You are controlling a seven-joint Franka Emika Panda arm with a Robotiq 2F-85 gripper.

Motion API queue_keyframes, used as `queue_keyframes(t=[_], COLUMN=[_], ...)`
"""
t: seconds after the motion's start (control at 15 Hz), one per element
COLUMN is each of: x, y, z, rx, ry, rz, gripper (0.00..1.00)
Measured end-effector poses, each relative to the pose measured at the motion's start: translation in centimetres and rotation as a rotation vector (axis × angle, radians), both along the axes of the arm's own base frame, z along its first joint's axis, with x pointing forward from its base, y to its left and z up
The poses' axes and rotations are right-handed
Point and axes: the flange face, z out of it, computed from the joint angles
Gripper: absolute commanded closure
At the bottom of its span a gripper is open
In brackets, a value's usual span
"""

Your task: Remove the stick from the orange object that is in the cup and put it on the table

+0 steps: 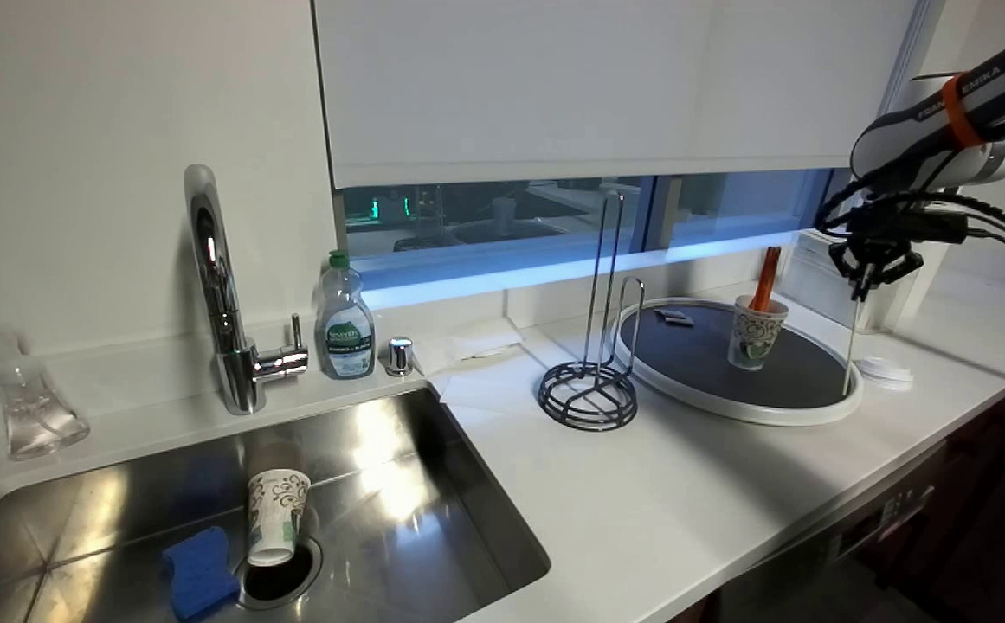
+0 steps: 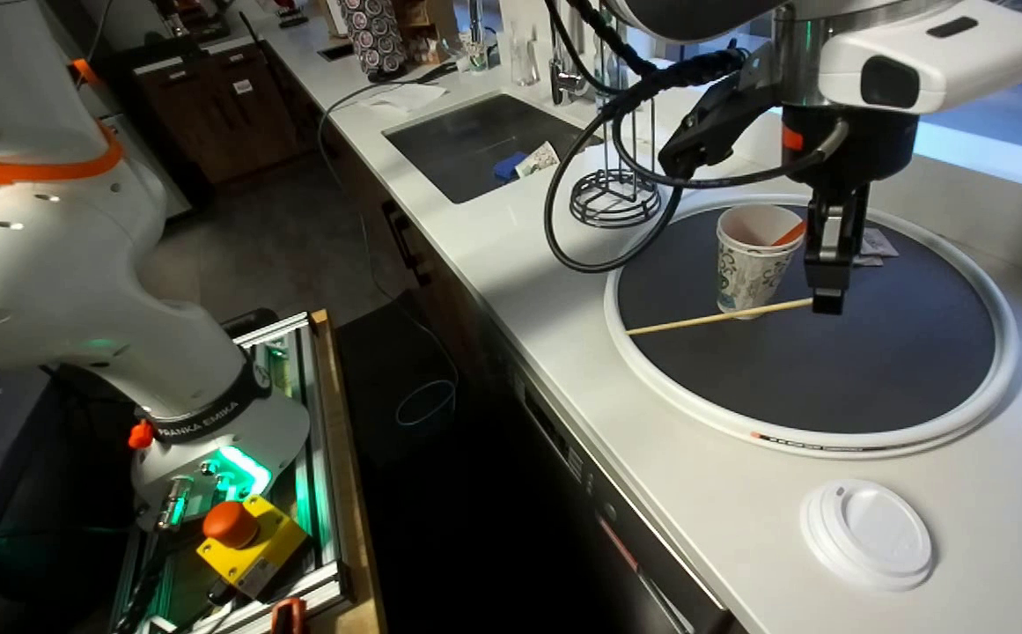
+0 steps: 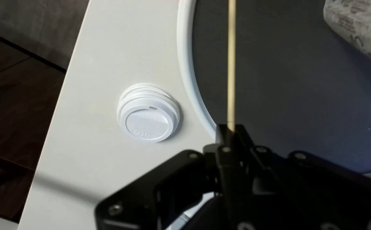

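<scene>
Your closed gripper [image 2: 828, 299] pinches the stick [image 3: 231, 64] clear of the orange object [image 1: 763, 284] (removal looks done) — next, lay it on the desk [image 1: 615, 502].

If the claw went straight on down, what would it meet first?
Probably the round dark tray under the claw, though the gap's depth is unclear; the stick it holds juts sideways and might touch first.
</scene>
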Motion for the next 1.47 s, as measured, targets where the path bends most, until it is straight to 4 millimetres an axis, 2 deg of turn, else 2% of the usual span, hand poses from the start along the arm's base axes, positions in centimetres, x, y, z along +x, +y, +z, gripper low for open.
queue_keyframes(t=[0.4,0.47,0.53,0.8,1.13,1.2,1.47], x=[0.8,0.9,1.0,1.3,1.6,1.7,1.6], y=[-0.4,-0.4,-0.4,-0.5,-0.6,-0.6,-1.0], z=[-2.0,-2.3,-2.6,-3.2,-2.4,-2.0,0.0], rx=[-0.007,-0.008,-0.011,-0.013,-0.017,-0.02,-0.031], ry=[-0.042,-0.048,-0.054,-0.067,-0.086,-0.093,-0.124], rz=[-0.069,-0.078,-0.087,-0.117,-0.129,-0.129,-0.133], gripper=[0.98,0.88,0.68,0.41,0.03,0.0,0.0])
